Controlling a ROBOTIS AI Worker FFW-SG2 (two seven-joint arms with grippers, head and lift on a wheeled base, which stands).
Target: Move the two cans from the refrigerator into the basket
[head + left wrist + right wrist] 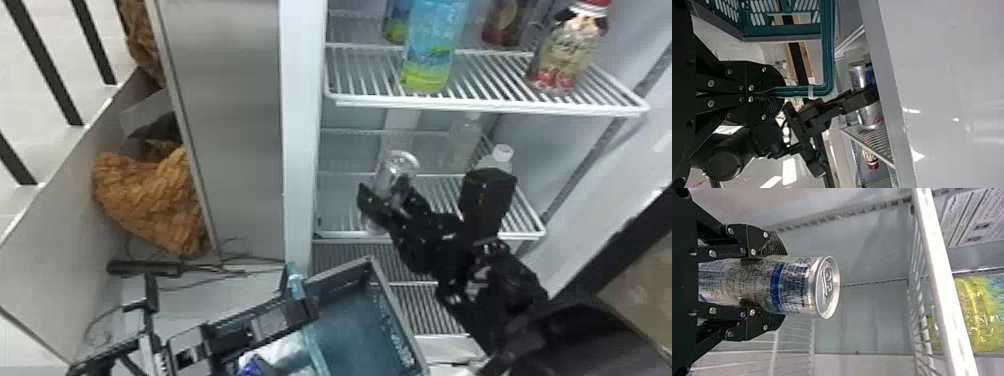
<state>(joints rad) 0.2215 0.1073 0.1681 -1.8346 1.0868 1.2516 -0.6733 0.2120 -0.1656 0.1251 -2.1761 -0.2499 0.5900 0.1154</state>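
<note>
Black bars [42, 61] — pale floor [61, 40].

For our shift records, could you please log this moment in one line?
Right gripper: holds can, inside refrigerator | left gripper: holds basket handle | placement: pending

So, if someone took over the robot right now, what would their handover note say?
Right end effector: closed on a can, inside the refrigerator.
Left end effector: closed on the handle of the basket, which is just outside.
Done: one can gripped, basket held.
Left: bring that can out and put it in the basket. I can't tell where the second can is, or whether the white and blue item in the basket is it; check first.
</note>
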